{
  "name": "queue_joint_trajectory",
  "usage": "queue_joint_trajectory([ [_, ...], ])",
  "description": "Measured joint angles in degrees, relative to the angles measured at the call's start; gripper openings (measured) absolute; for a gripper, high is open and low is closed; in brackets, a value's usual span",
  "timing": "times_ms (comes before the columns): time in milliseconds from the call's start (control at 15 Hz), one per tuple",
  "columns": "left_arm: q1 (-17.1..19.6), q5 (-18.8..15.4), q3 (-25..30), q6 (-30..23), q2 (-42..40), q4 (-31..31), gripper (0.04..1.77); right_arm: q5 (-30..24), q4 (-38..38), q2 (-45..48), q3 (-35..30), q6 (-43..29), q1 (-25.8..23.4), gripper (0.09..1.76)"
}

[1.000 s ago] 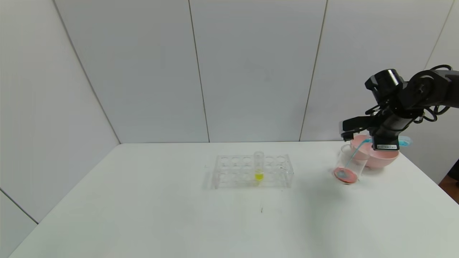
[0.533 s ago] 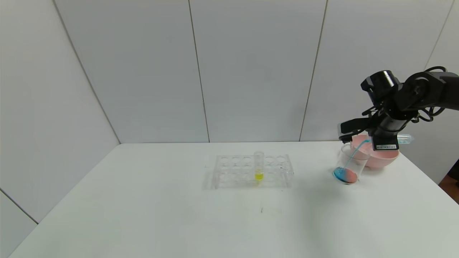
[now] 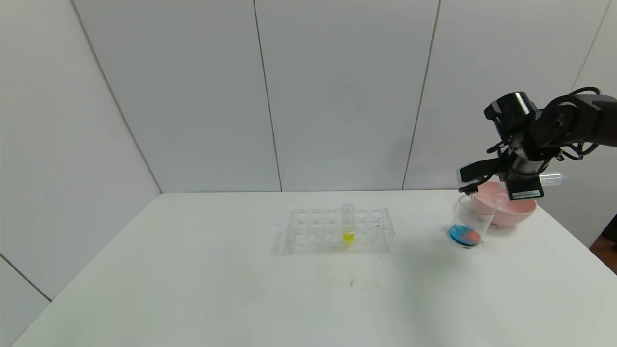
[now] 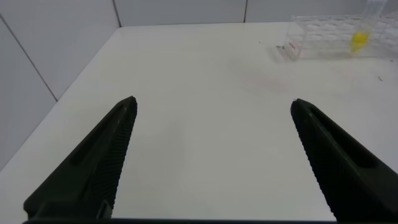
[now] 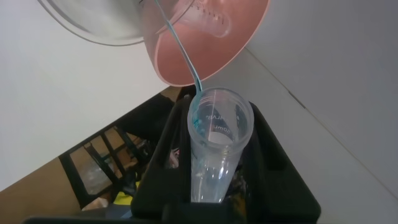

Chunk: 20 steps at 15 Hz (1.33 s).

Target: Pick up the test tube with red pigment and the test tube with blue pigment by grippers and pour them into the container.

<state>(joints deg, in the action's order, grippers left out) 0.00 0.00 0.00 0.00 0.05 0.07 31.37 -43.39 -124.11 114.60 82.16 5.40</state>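
Head view first: far to the left, outside that picture, the left pincer [image 4: 211, 155] idles low over the bare table [image 3: 193, 279], its two fingers spread wide with nothing between them. Near the middle of the table stands a clear rack [image 3: 337, 230] with one yellow-filled tube [image 3: 348, 228] upright in it. Further right, the clear cup [image 3: 470, 219] sits with blue and orange-red liquid pooled unmixed at its bottom, and a pink bowl [image 3: 506, 205] stands just behind it. Above them the right pincer [image 3: 523, 180] is clamped on the blue tube [image 5: 217, 134], which is tipped almost level; in the right wrist view a thin blue thread runs from its lip down toward the cup. The red tube I cannot pick out with any certainty.

My worry is the tail end of the pour: if the wrist rolls back or swings away while that thread runs, blue drops would likely land on the table or in the bowl. The pincer also hangs close to the cup's rim, so a sideways move could knock it over.
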Motion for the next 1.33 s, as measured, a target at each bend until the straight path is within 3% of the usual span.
queue_joint_trajectory([
  [333, 0.0, 0.0, 0.0, 0.0, 0.0, 0.0, 1.76, 3.58, 1.35, 0.2, 0.0, 3.5, 0.93, 0.52],
  [733, 0.0, 0.0, 0.0, 0.0, 0.0, -0.02, 1.76, 2.73, 1.22, 1.04, 0.0, 3.36, 1.56, 0.52],
  [1067, 0.0, 0.0, 0.0, 0.0, -0.02, 0.0, 1.76, -13.01, 1.13, 3.41, -1.07, -2.22, -0.96, 0.52],
  [1333, 0.0, 0.0, 0.0, 0.0, 0.0, 0.0, 1.76, -34.73, 2.41, 4.33, -1.34, -11.8, -4.69, 0.52],
])
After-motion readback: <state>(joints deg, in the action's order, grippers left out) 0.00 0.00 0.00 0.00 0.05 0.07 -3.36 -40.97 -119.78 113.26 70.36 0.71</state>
